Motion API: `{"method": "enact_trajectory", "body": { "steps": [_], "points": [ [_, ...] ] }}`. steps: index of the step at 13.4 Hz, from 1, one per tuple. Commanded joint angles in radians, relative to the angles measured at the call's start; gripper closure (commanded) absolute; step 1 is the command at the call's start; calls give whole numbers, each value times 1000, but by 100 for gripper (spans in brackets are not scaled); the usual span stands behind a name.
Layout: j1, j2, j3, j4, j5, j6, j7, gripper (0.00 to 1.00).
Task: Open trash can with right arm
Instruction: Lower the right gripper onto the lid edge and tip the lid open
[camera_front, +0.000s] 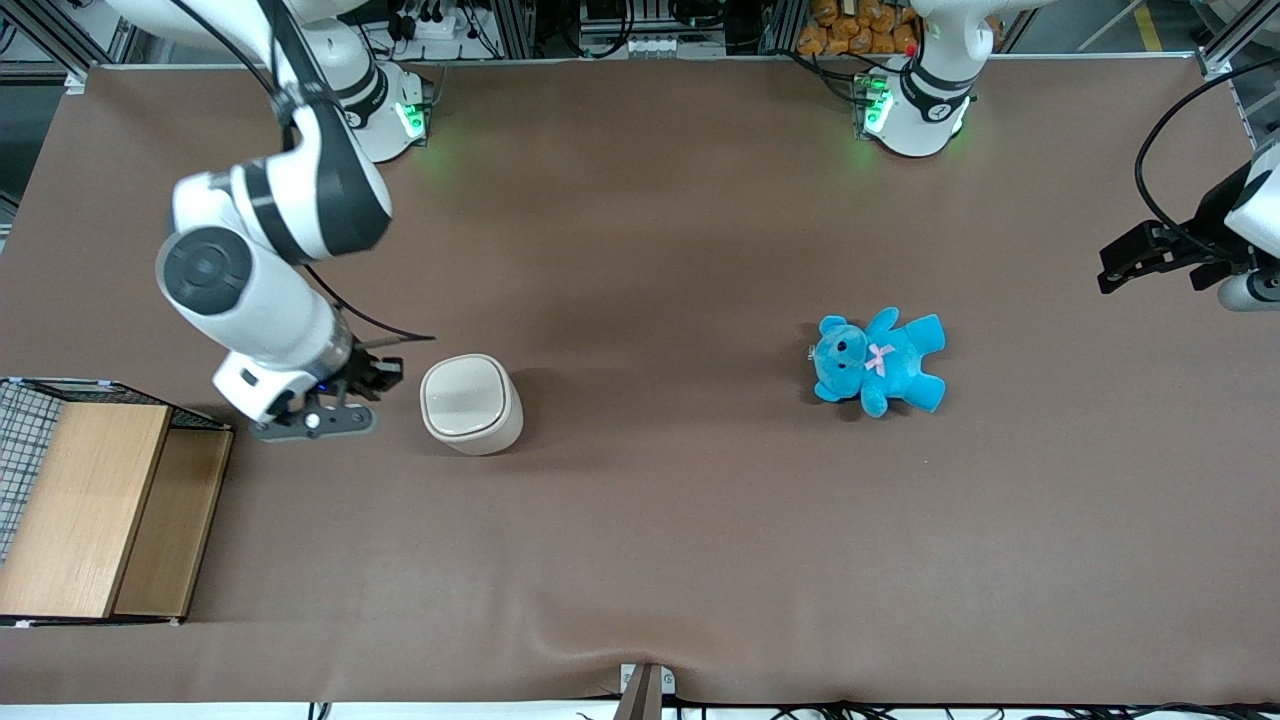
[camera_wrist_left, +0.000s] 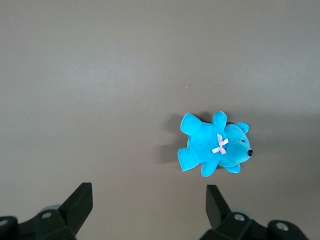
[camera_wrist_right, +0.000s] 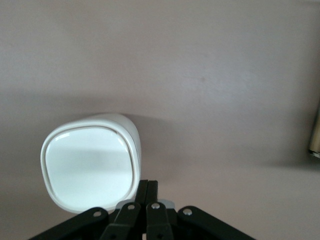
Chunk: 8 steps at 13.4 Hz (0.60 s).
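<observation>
The cream-white trash can (camera_front: 470, 403) stands on the brown table with its flip lid down flat. My right arm's gripper (camera_front: 388, 372) hovers close beside it, toward the working arm's end of the table, just short of its rim. In the right wrist view the trash can (camera_wrist_right: 90, 161) has its lid closed and the gripper (camera_wrist_right: 148, 186) is shut, its two fingers pressed together with nothing between them, at the edge of the lid.
A wooden box with wire mesh (camera_front: 90, 505) stands at the working arm's end of the table, nearer the front camera. A blue teddy bear (camera_front: 878, 362) lies toward the parked arm's end, and it also shows in the left wrist view (camera_wrist_left: 215, 147).
</observation>
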Motion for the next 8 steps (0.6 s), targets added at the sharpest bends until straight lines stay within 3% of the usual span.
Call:
{"method": "enact_trajectory", "body": {
  "steps": [1,8],
  "points": [
    [21,17,-5,-45,-22,81,27,100],
    [61,63,-5,-70,-23,104,38,100]
  ]
}}
